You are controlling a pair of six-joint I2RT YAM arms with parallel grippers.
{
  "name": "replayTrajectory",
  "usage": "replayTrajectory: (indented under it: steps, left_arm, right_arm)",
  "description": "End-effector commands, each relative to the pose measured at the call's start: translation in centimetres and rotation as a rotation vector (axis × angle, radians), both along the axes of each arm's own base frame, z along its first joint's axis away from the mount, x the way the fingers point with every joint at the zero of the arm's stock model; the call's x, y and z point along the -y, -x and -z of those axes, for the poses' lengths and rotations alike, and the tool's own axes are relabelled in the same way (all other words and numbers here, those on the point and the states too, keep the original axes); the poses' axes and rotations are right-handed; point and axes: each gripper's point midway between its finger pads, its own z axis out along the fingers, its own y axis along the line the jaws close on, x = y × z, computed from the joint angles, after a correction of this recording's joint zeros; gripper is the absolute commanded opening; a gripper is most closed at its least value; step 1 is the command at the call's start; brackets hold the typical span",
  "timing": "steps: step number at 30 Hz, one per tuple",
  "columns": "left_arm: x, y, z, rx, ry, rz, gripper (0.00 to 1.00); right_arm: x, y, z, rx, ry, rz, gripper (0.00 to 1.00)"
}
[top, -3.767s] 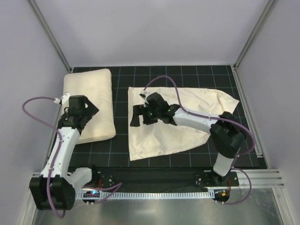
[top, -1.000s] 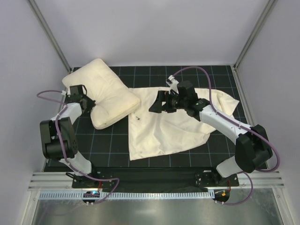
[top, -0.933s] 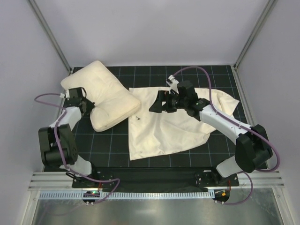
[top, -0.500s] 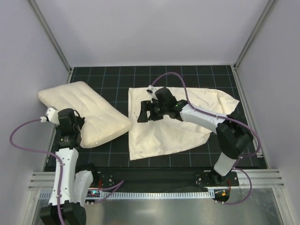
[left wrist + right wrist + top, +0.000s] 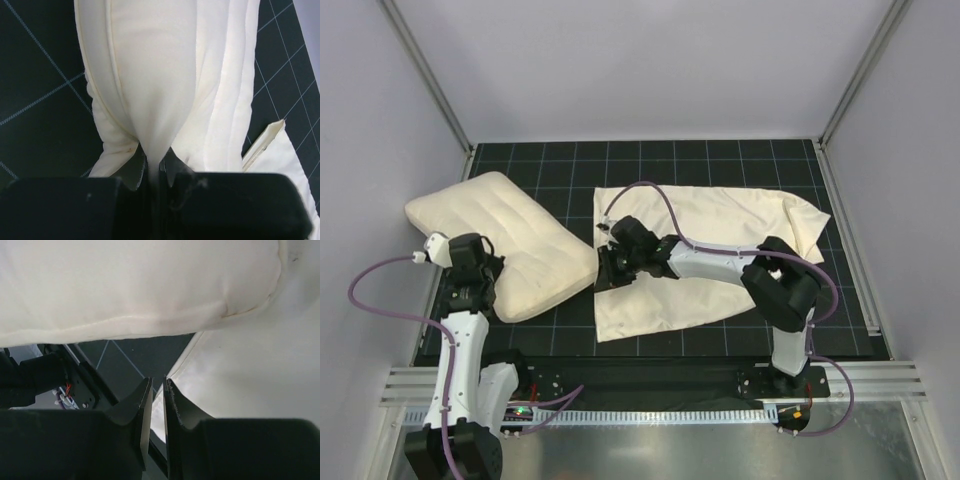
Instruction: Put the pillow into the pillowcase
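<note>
- Gripping a pinched fold of the plump, cream-white stuffed pillow (image 5: 150, 75), the left gripper (image 5: 154, 162) has its two black fingers pressed tight together on the fabric. The rest of the cushion bulges away ahead of its fingertips.
- In the overhead view, the pillow is held slantwise above the black gridded table mat (image 5: 570, 160). It stretches from that gripper toward the far left, and its rounded near-right corner ends just beside the right gripper (image 5: 608, 270).
- The right gripper sits at the left hem of the thin, wrinkled cream-ivory fabric pillowcase (image 5: 720, 235). The limp cloth spreads flat behind it, back along and under its own arm.
- In the right wrist view, its fingers stand almost together with only a narrow slit between them. The hem runs toward that slit, but I cannot tell whether cloth is actually clamped.
- The task looks to be at an early stage. The pillow is held but wholly outside the pillowcase, and no open mouth shows.
- Still left, as I judge it: securing the hem, lifting the opening, feeding the pillow in and drawing the cloth over it.
</note>
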Motion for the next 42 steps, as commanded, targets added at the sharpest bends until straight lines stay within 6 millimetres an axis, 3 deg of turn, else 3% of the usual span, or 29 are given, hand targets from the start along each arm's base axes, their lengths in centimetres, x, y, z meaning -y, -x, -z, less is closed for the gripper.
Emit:
replayTrajectory:
  steps: [1,2,3,5,7,8,10,11,15,17,19,20,21,22,27,29,31,33,34,36,38,39,40,41,42]
  left_arm:
    - [0.4,-1.5,-2.3,0.113,-0.003,0.040,0.00]
    - [0.8,-1.3,-2.3,0.116,0.008,0.056,0.00]
    - [1.0,-1.1,-2.0,0.113,0.014,0.065,0.00]
    - [1.6,-0.6,-1.6,0.117,0.022,0.092,0.00]
    - [1.7,-0.1,-1.4,0.111,0.015,0.105,0.00]
    - [1.9,0.3,-1.5,0.113,0.012,0.112,0.01]
    - [2.1,1.1,-1.3,0.097,0.008,0.122,0.06]
    - [2.2,1.3,-1.2,0.097,0.009,0.127,0.08]
    - [3.6,2.2,-1.6,0.130,0.029,0.192,0.20]
    - [4.1,2.8,-0.7,0.112,0.046,0.214,0.24]
    - [5.2,2.9,-0.5,0.122,0.058,0.247,0.41]
    - [5.4,2.9,-0.2,0.118,0.063,0.245,0.50]
    - [5.5,2.9,0.1,0.107,0.057,0.245,0.75]
    - [5.6,2.8,0.4,0.083,0.048,0.251,0.79]
    - [5.3,2.2,0.0,0.027,0.025,0.263,0.83]
    - [5.5,1.3,-1.5,0.057,0.002,0.300,0.99]
    - [6.1,0.4,-2.8,0.065,-0.009,0.351,1.00]
    - [7.0,-0.5,-2.1,-0.002,-0.017,0.421,1.00]
    - [7.2,-1.1,-3.0,0.006,-0.035,0.436,1.00]
    - [7.3,-1.9,-2.8,-0.019,-0.048,0.449,1.00]
    - [8.7,-2.5,-3.2,0.010,-0.046,0.502,1.00]
    - [9.1,-2.9,-3.3,0.016,-0.054,0.514,1.00]
    - [9.8,-3.3,-3.6,0.024,-0.087,0.544,1.00]
    - [10.1,-3.6,-3.8,0.016,-0.105,0.554,1.00]
    - [11.4,-4.3,-3.4,-0.016,-0.124,0.605,1.00]
  right_arm:
    - [-2.0,-1.6,-0.8,0.029,-0.050,0.044,0.22]
    - [-2.8,-2.4,-1.6,0.048,-0.065,0.048,0.21]
    - [-3.0,-2.7,-0.1,0.034,-0.026,0.050,0.21]
    - [-4.2,-4.5,-1.0,0.074,-0.024,0.058,0.20]
    - [-4.6,-5.5,0.1,0.066,0.010,0.069,0.20]
    - [-5.5,-6.6,-1.3,0.089,-0.020,0.077,0.20]
    - [-5.8,-7.9,-0.6,0.082,0.001,0.095,0.20]
    - [-6.7,-9.0,-2.3,0.108,-0.028,0.104,0.20]
    - [-6.7,-12.5,-3.6,0.125,-0.027,0.172,0.20]
    - [-6.9,-14.0,-4.5,0.138,-0.052,0.198,0.20]
    - [-6.7,-15.5,-5.2,0.139,-0.070,0.219,0.20]
    - [-6.8,-16.2,-6.4,0.152,-0.087,0.224,0.22]
    - [-6.9,-16.5,-5.9,0.149,-0.081,0.222,0.24]
    - [-6.8,-16.9,-6.2,0.153,-0.083,0.225,0.26]
    - [-6.5,-17.0,-7.4,0.179,-0.076,0.211,0.37]
    - [-6.2,-16.8,-7.1,0.182,-0.063,0.200,0.44]
    - [-5.9,-16.6,-7.4,0.187,-0.059,0.198,0.47]
    - [-4.8,-16.3,-6.8,0.192,-0.021,0.213,0.49]
    - [-3.8,-15.6,-6.8,0.193,-0.003,0.217,0.54]
    - [-1.9,-15.8,-7.5,0.239,0.011,0.267,0.63]
    - [0.4,-14.7,-8.6,0.272,-0.012,0.288,0.75]
    - [1.4,-14.6,-8.8,0.281,-0.017,0.299,0.76]
    - [2.9,-13.8,-7.4,0.270,0.012,0.309,0.79]
    - [3.8,-13.5,-9.2,0.303,-0.015,0.320,0.80]
    - [4.6,-13.3,-9.5,0.318,-0.010,0.325,0.80]
